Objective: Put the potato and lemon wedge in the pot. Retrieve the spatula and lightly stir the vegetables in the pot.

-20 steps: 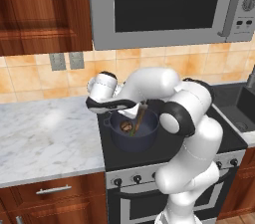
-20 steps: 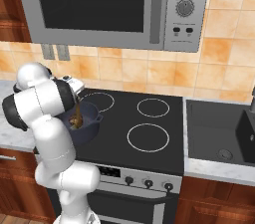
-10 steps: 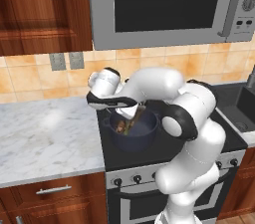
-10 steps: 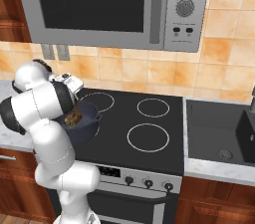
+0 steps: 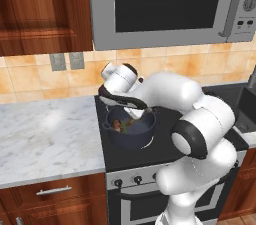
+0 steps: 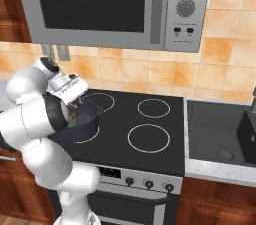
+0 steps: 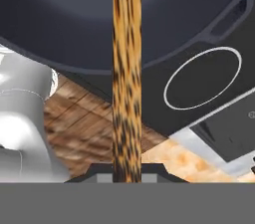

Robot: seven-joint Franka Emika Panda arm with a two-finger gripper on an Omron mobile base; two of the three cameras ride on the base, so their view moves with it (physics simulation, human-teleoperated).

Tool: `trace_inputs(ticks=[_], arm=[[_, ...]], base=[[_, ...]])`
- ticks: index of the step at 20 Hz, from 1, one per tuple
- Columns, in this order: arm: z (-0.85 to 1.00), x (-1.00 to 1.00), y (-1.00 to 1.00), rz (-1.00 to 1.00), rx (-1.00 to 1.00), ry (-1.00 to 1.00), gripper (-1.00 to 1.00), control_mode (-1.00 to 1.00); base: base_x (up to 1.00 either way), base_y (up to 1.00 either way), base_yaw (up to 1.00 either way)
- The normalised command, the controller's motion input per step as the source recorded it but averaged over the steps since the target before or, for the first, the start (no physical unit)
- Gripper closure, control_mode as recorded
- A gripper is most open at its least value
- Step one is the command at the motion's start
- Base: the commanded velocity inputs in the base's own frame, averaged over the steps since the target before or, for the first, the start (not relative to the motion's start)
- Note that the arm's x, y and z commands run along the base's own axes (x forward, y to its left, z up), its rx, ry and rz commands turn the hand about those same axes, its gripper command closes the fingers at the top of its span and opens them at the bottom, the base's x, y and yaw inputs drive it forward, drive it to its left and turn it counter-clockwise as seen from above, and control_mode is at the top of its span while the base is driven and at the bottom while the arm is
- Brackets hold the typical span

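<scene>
- Here, the spatula (image 7: 126,68) is gripped by its handle in the nearly closed jaws, over the pot (image 5: 129,129).
- The pot is set on the stove (image 6: 150,134); the potato (image 5: 117,125) is seen inside.

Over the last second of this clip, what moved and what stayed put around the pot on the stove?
The gripper, shut on the orange-brown wooden spatula, swung rightward across the round dark blue-grey pot in the left base view, and the wrist rolled with it, dragging the spatula through the contents. The pot stayed on the front left burner, and the brown potato stayed inside it.
</scene>
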Motion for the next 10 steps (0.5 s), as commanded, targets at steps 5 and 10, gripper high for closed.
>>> trace_inputs(ticks=[5, 10], arm=[[0.01, -0.6, -0.49, 0.01, 0.22, 0.0, 1.0, -1.0], [0.23, -0.23, -0.1, 0.06, 0.16, 0.02, 1.0, -1.0]], base=[[0.0, 0.0, 0.0], [0.0, 0.0, 0.0]])
